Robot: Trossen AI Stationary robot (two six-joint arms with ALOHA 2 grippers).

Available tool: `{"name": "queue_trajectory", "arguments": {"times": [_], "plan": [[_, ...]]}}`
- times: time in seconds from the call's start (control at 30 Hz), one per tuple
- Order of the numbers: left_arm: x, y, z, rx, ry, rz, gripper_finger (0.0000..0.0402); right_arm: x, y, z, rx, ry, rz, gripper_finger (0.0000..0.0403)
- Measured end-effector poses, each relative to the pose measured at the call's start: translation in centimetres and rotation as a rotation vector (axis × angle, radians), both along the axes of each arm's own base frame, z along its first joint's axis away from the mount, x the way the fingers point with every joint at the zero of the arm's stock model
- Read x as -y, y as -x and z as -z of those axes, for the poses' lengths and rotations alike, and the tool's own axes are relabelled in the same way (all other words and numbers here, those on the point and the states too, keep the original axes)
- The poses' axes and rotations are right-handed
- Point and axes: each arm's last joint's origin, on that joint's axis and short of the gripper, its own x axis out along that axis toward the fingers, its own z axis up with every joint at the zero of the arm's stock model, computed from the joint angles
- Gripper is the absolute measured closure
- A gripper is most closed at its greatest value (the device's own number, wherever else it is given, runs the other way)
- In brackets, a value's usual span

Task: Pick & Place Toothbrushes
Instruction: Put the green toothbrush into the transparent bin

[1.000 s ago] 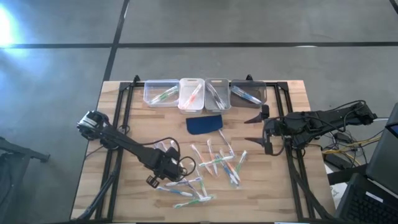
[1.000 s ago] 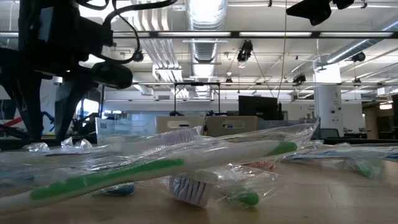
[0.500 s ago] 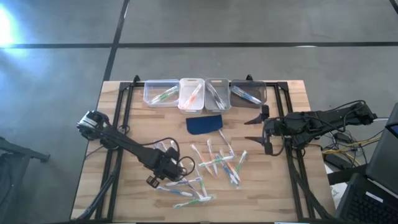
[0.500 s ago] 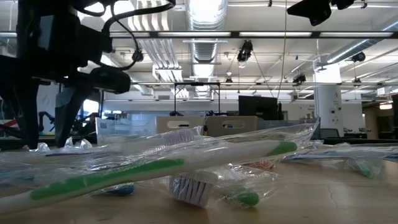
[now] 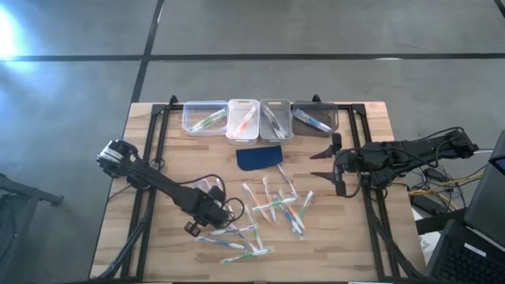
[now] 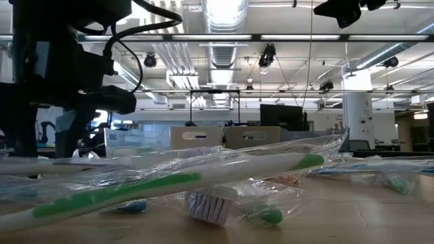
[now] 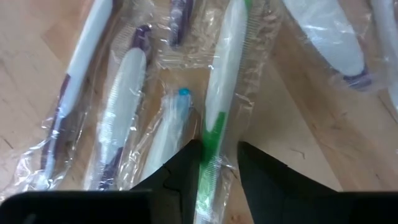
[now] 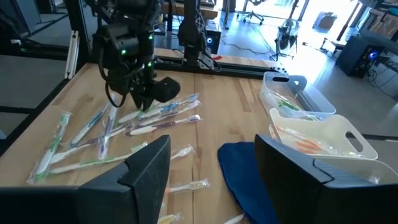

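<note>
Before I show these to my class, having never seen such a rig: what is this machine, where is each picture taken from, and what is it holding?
It is a robot with two dark arms at a wooden table. One camera looks straight down, one sits at tabletop height, and one rides on each wrist. Wrapped toothbrushes lie loose on the wood, beside a blue pad; four bins along the far edge already hold a few. The left gripper is down in the pile, its fingers on either side of a green toothbrush that lies on the table. The right gripper waits at the right side, open and empty.
</note>
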Motion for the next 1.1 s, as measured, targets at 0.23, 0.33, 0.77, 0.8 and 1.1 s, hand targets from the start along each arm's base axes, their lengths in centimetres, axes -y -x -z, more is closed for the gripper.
{"name": "queue_trajectory", "arguments": {"times": [0.23, 0.33, 0.77, 0.8, 1.1], "plan": [[-0.1, 0.2, 0.3, 0.006, -0.003, -0.001, 0.029, 0.0, 0.0, 0.1, -0.001, 0.0, 0.0, 0.0181], [-0.1, 0.1, 0.2, 0.008, -0.003, -0.001, 0.0291, 0.0, 0.0, 0.1, -0.002, 0.001, 0.0, 0.0173], [0.0, -0.1, 0.1, 0.017, -0.007, 0.005, 0.0369, 0.0, 0.0, 0.1, -0.003, 0.001, 0.0, 0.0126], [0.0, -0.1, 0.0, 0.019, -0.009, 0.005, 0.0374, 0.0, 0.0, 0.1, -0.003, 0.001, 0.0, 0.0123], [0.0, -0.2, -1.3, -0.039, -0.044, -0.038, 0.0376, 0.0, 0.0, 0.1, -0.004, 0.001, 0.0, 0.0089]]}}
